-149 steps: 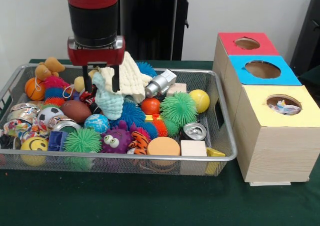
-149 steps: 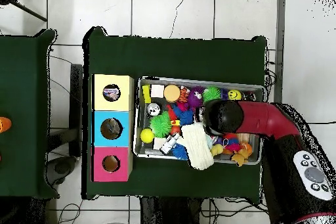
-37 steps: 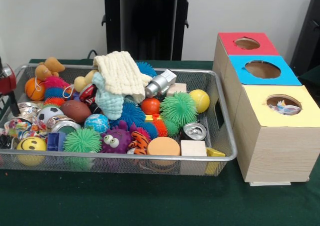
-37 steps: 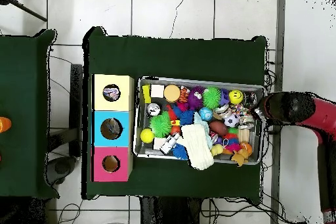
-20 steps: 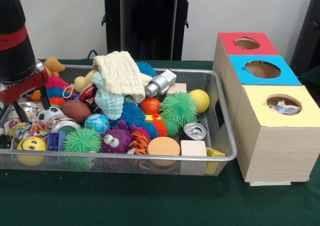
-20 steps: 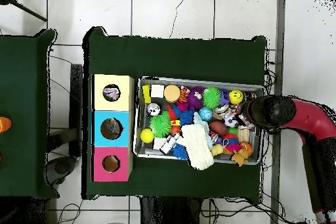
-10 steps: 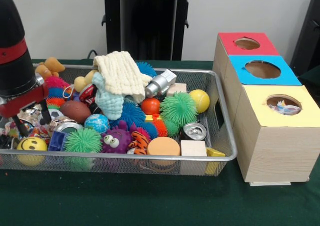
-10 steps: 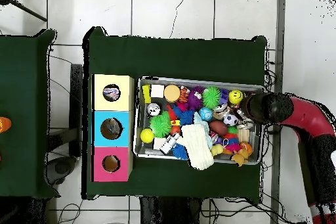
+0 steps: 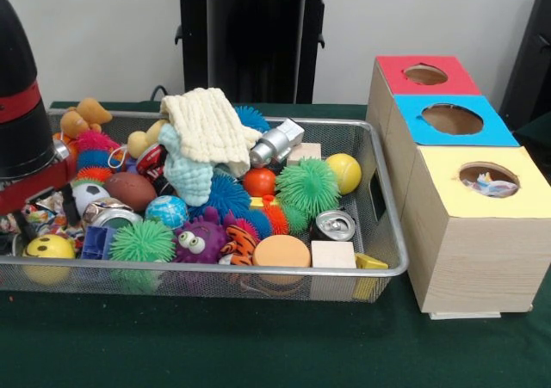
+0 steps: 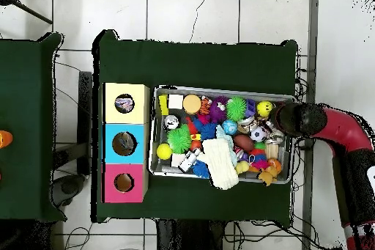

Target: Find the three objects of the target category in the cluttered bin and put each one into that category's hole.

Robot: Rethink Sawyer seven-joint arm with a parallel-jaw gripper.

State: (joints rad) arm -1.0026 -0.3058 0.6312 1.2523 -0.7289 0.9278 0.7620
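Crushed cans [image 9: 105, 212] sit packed among balls at the wire bin's [image 9: 389, 259] end where the gripper [image 9: 47, 216] dips; jaws' state cannot be told. Neighbouring toys could block a grasp.

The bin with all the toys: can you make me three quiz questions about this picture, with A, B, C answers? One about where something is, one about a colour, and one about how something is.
1. Where is the gripper?
A. over the red box
B. down at the bin's end farthest from the boxes
C. out of sight

2. Which colour is the top of the box nearest the camera in the front view?
A. yellow
B. green
C. purple

3. How is the cream cloth lying?
A. folded flat on the table
B. stuffed in a hole
C. draped on top of the toy pile

Answers:
1. B, the arm comes down over the end of the bin by the smiley ball.
2. A, its lid is yellow, with the blue box and the red box behind it.
3. C, it hangs over the mint cloth above the balls.
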